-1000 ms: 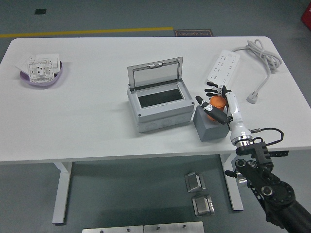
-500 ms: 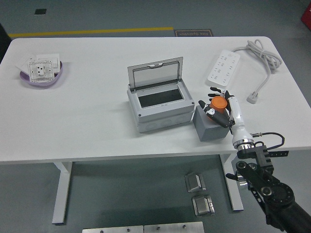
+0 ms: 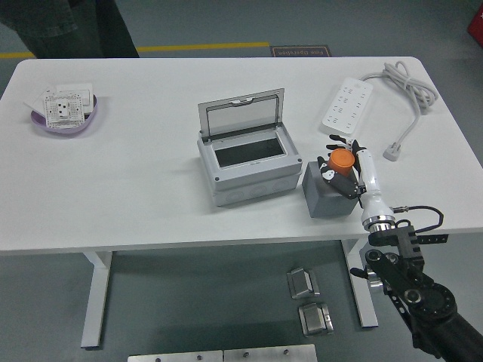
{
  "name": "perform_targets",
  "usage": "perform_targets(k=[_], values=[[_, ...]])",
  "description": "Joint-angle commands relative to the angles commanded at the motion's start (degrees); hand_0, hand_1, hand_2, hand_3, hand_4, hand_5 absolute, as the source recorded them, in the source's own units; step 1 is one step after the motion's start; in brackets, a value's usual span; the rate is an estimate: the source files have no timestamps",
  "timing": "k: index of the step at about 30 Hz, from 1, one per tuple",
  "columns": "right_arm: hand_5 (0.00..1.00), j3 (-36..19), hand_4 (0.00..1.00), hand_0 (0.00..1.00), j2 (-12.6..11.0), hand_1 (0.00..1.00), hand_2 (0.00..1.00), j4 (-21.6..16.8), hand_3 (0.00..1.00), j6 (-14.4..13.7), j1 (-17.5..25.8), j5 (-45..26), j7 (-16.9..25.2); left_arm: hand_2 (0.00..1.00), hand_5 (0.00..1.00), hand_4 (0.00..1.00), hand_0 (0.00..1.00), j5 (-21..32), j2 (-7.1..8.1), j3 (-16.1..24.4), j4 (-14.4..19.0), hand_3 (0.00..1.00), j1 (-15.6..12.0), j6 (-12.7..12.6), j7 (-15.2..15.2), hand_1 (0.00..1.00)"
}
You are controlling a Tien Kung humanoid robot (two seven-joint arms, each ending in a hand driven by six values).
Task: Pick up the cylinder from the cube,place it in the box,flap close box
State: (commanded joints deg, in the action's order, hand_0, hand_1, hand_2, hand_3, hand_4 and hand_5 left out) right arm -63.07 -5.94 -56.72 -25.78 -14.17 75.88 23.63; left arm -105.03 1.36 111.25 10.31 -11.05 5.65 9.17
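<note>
An orange cylinder [image 3: 342, 160] stands over the grey cube [image 3: 326, 197], near the table's front right. My right hand [image 3: 341, 164] is curled around the cylinder, with dark fingers [image 3: 329, 176] on its near-left side and more fingers [image 3: 341, 141] behind it. Whether the cylinder still touches the cube's top I cannot tell. Left of the cube sits the grey box [image 3: 247, 164], its clear-windowed lid [image 3: 241, 114] standing upright and the dark inside showing. My left arm does not show.
A white power strip [image 3: 348, 102] with its cable [image 3: 404, 84] lies at the back right. A purple bowl [image 3: 66, 118] holding white socket parts sits far left. A person in dark clothes [image 3: 69, 24] stands beyond the table's far left corner.
My right hand has tightened on the orange cylinder and moved down slightly, shifting a little right. A person has come into view at the top left.
</note>
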Motion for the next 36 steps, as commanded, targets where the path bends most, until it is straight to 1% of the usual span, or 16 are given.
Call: perform_targets(k=[1, 7, 8, 13, 14, 19, 20, 25, 26, 30, 31, 32, 36], values=[[0.002, 0.1, 0.147, 0.66, 0.0, 0.599, 0.566, -0.1, 0.657, -0.1, 0.0, 0.0, -0.1, 0.554, 0.013, 0.414, 0.648, 0.1, -0.02, -0.1, 0.0, 0.583, 0.0, 0.0, 0.0, 0.572], [0.002, 0.6, 0.147, 0.66, 0.0, 0.599, 0.566, -0.5, 0.657, -1.3, 0.0, 0.6, -0.4, 0.554, 0.013, 0.414, 0.648, 0.7, -0.1, -0.6, 0.0, 0.583, 0.0, -0.1, 0.0, 0.572], [0.002, 0.7, 0.002, 0.598, 0.0, 0.518, 0.48, -0.6, 0.461, -1.5, -0.1, 0.7, -0.4, 0.558, 0.034, 0.446, 0.648, 0.9, -0.11, -0.7, 0.0, 0.587, 0.0, -0.1, 0.0, 0.58], [0.002, 0.9, 0.002, 0.598, 0.0, 0.518, 0.48, -0.8, 0.461, -2.2, -0.2, 1.4, -0.7, 0.558, 0.034, 0.446, 0.648, 1.3, -0.1, -1.1, 0.0, 0.587, 0.1, -0.2, 0.0, 0.58], [0.002, 1.0, 0.002, 0.599, 0.0, 0.437, 0.464, -0.8, 0.382, -2.3, -0.2, 1.5, -0.8, 0.559, 0.033, 0.45, 0.649, 1.4, -0.1, -1.1, 0.0, 0.588, 0.1, -0.2, 0.0, 0.58], [0.002, 1.1, 0.002, 0.599, 0.1, 0.437, 0.464, -1.1, 0.382, -2.6, -0.4, 2.5, -1.3, 0.559, 0.033, 0.45, 0.649, 1.6, -0.13, -1.3, 0.0, 0.588, 0.1, -0.3, 0.0, 0.58], [0.002, 1.1, 0.002, 0.547, 0.1, 0.338, 0.452, -1.2, 0.357, -2.7, -0.4, 2.7, -1.4, 0.56, 0.037, 0.46, 0.649, 1.7, -0.14, -1.4, 0.0, 0.591, 0.1, -0.3, 0.1, 0.583], [0.002, 1.2, 0.002, 0.547, -0.1, 0.338, 0.452, -2.2, 0.357, -3.1, -0.8, 4.5, -2.2, 0.56, 0.037, 0.46, 0.649, 2.0, -0.12, -1.7, 0.0, 0.591, 0.1, -0.3, 0.1, 0.583], [0.002, 1.2, 0.002, 0.52, -0.2, 0.308, 0.437, -2.4, 0.34, -3.1, -0.9, 4.8, -2.4, 0.561, 0.041, 0.467, 0.649, 2.0, -0.1, -1.7, 0.0, 0.593, 0.1, -0.3, 0.1, 0.586], [0.002, 1.5, 0.002, 0.52, -0.6, 0.308, 0.437, -3.7, 0.34, -3.4, -1.8, 6.2, -3.2, 0.561, 0.041, 0.467, 0.649, 1.6, -0.06, -1.5, 0.0, 0.593, 0.1, -0.3, 0.2, 0.586], [0.002, 1.7, 0.002, 0.52, -0.7, 0.308, 0.437, -4.1, 0.34, -3.5, -2.3, 6.8, -3.6, 0.561, 0.041, 0.467, 0.649, 1.5, -0.05, -1.4, 0.0, 0.593, 0.1, -0.3, 0.2, 0.586], [0.002, 1.8, 0.002, 0.51, -0.8, 0.306, 0.434, -4.4, 0.337, -3.6, -2.6, 7.3, -3.9, 0.564, 0.06, 0.489, 0.65, 1.5, -0.04, -1.4, 0.0, 0.597, 0.1, -0.3, 0.3, 0.591], [0.002, 2.9, 0.002, 0.51, -1.2, 0.306, 0.434, -5.7, 0.337, -3.7, -5.0, 10.3, -6.1, 0.564, 0.06, 0.489, 0.65, 1.3, 0.02, -1.3, 0.0, 0.597, 0.0, -0.2, 0.4, 0.591]])
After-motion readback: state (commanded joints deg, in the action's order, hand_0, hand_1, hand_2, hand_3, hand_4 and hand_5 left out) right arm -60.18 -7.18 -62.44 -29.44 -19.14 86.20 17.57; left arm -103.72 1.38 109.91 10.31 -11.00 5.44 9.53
